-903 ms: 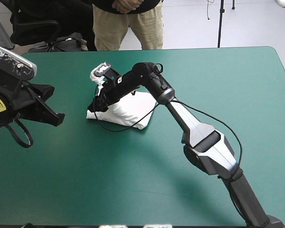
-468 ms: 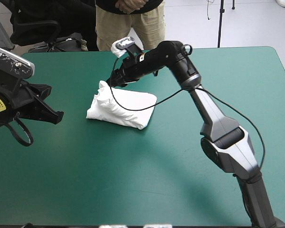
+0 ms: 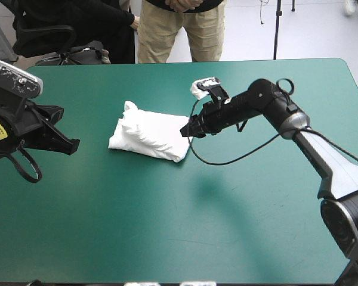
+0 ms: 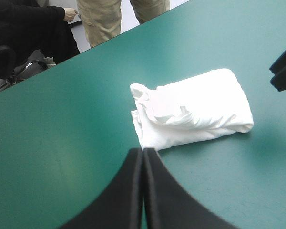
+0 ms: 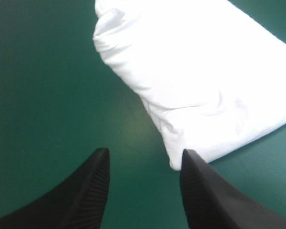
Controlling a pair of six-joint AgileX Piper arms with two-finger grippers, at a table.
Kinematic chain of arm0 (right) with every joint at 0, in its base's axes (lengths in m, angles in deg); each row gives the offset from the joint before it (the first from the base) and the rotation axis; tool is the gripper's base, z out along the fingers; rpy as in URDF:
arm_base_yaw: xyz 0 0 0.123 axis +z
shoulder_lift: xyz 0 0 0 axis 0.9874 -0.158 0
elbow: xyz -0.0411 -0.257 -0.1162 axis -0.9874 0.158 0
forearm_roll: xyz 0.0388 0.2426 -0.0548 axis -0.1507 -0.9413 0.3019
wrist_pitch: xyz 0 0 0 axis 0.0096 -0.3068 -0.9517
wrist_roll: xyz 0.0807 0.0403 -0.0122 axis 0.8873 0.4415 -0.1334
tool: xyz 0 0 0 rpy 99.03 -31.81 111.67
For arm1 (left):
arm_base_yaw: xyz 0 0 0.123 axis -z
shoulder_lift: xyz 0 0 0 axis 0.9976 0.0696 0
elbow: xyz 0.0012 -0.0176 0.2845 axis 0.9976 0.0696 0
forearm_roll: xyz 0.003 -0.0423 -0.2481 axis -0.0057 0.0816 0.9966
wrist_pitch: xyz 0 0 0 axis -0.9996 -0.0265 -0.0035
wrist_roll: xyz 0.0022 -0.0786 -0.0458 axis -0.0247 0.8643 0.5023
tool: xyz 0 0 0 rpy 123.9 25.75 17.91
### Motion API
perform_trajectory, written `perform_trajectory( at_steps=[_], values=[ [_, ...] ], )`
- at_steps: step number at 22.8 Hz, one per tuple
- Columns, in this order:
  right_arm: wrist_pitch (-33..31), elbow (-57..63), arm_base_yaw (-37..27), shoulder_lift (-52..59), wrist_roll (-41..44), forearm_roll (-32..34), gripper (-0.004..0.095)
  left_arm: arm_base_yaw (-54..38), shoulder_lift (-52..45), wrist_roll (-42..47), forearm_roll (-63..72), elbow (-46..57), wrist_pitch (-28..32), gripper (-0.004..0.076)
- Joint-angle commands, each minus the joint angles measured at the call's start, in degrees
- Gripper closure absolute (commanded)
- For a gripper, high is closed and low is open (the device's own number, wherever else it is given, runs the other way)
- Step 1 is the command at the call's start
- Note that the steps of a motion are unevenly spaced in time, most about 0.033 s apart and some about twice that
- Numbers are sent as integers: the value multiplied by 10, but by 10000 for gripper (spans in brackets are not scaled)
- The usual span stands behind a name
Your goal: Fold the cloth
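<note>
T-shirt (image 3: 150, 136) lies as a folded white bundle on the teal-green surface (image 3: 167, 232), left of centre in the far half, nothing gripping it. Its crumpled end, with a small raised tuft, faces the left arm; the smooth rounded end faces the right arm. Right jaws partly closed, empty: black fingers (image 5: 88, 191) stand apart, aimed at the bundle's corner, one tip just beside the cloth edge, the other over bare cover. Can't tell whether that tip touches the fabric. Left jaws clenched on nothing, fingers (image 4: 131, 191) meeting in one pointed arch, aimed at the crumpled end from over the surface's left side, well apart from it. Left wrist view also catches the right arm's fingers beyond the bundle's smooth end
</note>
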Motion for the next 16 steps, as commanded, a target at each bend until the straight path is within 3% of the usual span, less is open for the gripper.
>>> perform_trajectory(
  at_steps=[1,2,10,16],
  values=[
    [148,85,-9,34,-91,-150,461,0,-5,7,6,-12,-4,741],
    [168,110,-9,18,-122,-192,425,0,-5,7,6,-12,-5,741],
    [153,109,-9,-81,-184,-269,356,0,-5,7,7,-12,-10,741],
    [153,101,-9,-107,-186,-281,361,0,-5,7,8,-12,-14,741]
  ],
)
